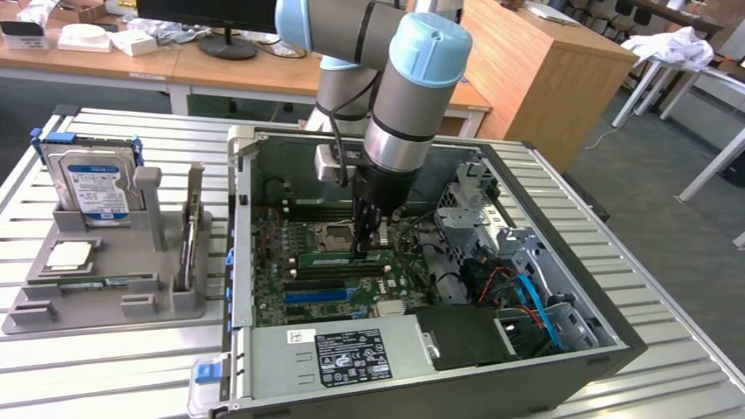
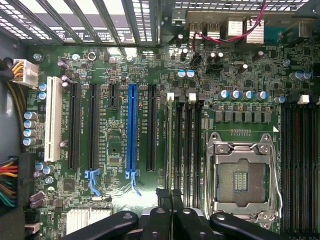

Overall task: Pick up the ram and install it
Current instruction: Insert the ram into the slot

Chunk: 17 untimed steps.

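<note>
The ram, a narrow green stick, stands on edge in a memory slot of the motherboard inside the open computer case. In the wrist view the ram appears edge-on as a thin pale-green line running away from the fingertips, beside black empty slots. My gripper reaches straight down into the case near the middle of the stick. The black fingers are pressed together over the stick's top edge, so the gripper is shut on the ram.
The empty silver processor socket lies right beside the memory slots. Cables and a drive cage crowd the case at the exterior view's right. A grey holder outside the case carries a hard drive and a silver chip.
</note>
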Each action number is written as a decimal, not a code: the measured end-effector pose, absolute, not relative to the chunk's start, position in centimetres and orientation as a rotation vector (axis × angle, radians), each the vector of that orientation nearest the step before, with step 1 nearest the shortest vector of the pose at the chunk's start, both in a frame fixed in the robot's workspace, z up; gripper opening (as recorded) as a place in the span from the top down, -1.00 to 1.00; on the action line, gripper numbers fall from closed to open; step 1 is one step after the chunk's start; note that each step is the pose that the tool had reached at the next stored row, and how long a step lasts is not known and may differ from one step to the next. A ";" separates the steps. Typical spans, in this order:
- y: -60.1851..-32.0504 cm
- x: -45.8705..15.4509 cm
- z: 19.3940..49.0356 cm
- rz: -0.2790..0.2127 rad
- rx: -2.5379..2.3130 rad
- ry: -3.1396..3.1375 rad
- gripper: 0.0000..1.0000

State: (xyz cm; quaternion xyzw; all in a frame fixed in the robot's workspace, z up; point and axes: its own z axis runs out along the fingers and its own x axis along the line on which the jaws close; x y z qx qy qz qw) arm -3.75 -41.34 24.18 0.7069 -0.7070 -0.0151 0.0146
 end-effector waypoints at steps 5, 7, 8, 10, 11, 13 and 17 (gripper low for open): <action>-41.2 -3.7 24.1 -0.047 2.201 -2.201 0.76; -41.2 -3.7 24.1 -0.047 2.201 -2.201 0.76; -41.2 -3.7 24.1 -0.047 2.201 -2.201 0.76; -41.2 -3.7 24.1 -0.047 2.201 -2.201 0.76; -41.2 -3.7 24.1 -0.047 2.201 -2.201 0.76; -41.2 -3.7 24.1 -0.047 2.200 -2.201 0.76; -41.2 -3.6 24.1 -0.047 2.201 -2.201 0.76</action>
